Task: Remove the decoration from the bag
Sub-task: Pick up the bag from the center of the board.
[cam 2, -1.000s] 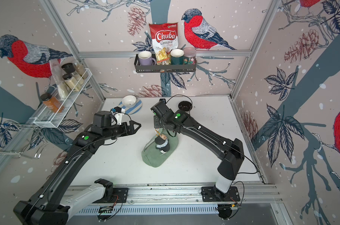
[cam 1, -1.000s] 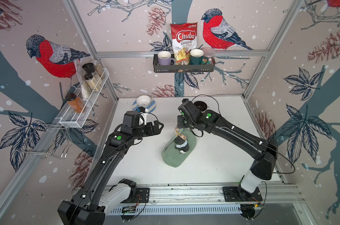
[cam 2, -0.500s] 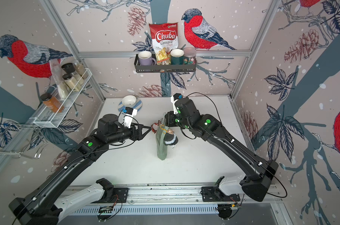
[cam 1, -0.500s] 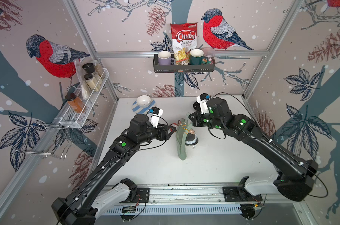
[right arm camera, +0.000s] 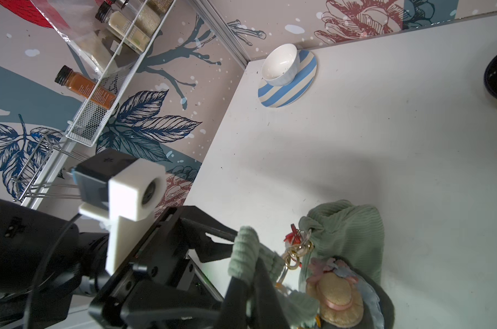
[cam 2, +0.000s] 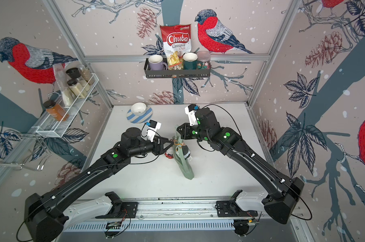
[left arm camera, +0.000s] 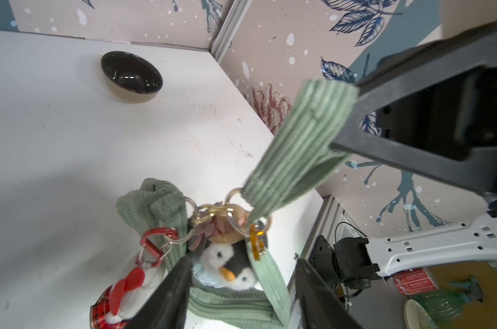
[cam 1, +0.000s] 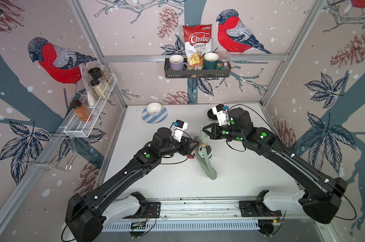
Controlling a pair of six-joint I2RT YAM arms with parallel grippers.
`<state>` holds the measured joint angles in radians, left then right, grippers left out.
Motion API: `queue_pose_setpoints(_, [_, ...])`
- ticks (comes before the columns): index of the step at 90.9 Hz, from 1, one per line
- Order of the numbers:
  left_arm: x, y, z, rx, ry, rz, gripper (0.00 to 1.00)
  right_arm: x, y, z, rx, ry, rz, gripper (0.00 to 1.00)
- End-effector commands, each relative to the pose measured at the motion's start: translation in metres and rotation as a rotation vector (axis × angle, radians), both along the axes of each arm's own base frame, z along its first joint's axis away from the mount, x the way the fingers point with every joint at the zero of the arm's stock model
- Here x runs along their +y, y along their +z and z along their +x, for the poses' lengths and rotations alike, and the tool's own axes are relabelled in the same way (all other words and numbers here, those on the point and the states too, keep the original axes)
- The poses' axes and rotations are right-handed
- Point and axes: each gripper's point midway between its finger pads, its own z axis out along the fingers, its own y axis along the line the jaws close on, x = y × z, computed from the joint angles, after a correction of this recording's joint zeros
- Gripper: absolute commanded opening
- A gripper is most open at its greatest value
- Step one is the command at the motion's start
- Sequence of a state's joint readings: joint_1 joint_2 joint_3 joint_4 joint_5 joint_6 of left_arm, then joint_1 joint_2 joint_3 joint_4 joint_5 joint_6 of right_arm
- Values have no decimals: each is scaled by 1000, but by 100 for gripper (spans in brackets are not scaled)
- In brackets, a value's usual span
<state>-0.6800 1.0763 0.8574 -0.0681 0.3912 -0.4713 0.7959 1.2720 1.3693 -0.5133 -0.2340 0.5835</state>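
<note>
The bag [cam 1: 209, 169] hangs near the table's [cam 1: 177, 184] centre, its lower end apparently resting there. It is hoisted by its strap [left arm camera: 295, 148], on which the right claw [cam 1: 204, 129] is clamped from 2 o'clock. The left claw [cam 1: 196, 144] points in from 9 o'clock with its fingers parted. The penguin [left arm camera: 230, 265] sits between them, not yet pinched. So the bag is lifted and steadied, and I judge the step in hand to be lining up the grab on the decoration. Next the left claw must close on the penguin or its gold rings [left arm camera: 213, 213] and work it free while the strap is held taut. A plain tug might only drag the bag. A red-and-white plush [left arm camera: 127, 290] on a red carabiner [left arm camera: 156, 242] hangs just beside, and I cannot tell which charm is meant. Farther off, at 11 o'clock, a white bowl [cam 1: 154, 108] stands on a striped plate [cam 1: 156, 120] and looks empty. So does the black bowl [left arm camera: 131, 75] at 1 o'clock. On the wall at 9 o'clock a wire rack [cam 1: 81, 130] holds spice jars [cam 1: 97, 88]. At 12 o'clock a black shelf [cam 1: 197, 73] holds a purple mug [cam 1: 176, 62], chips [cam 1: 197, 42], a green mug [cam 1: 211, 60] and a jar [cam 1: 224, 58].
</note>
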Motion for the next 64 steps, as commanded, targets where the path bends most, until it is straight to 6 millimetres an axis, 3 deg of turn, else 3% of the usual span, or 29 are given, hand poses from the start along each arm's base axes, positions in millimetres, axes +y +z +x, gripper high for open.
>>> queue_pose_setpoints(1, [-8, 13, 7, -61, 2, -49, 58, 8, 19, -3, -33, 36, 82, 7])
queue_pose_setpoints(19, [-14, 10, 11, -56, -5, -53, 59, 10, 18, -5, -28, 56, 95, 7])
queue_pose_setpoints(37, [-23, 6, 6, -22, -54, -68, 52, 9, 18, -4, -30, 53, 88, 8])
queue_pose_setpoints(50, [-25, 6, 0, -8, -85, -73, 39, 6, 16, -3, -29, 43, 75, 8])
queue_pose_setpoints(64, [-20, 15, -4, -37, -82, -83, 33, 6, 14, -3, -23, 46, 71, 8])
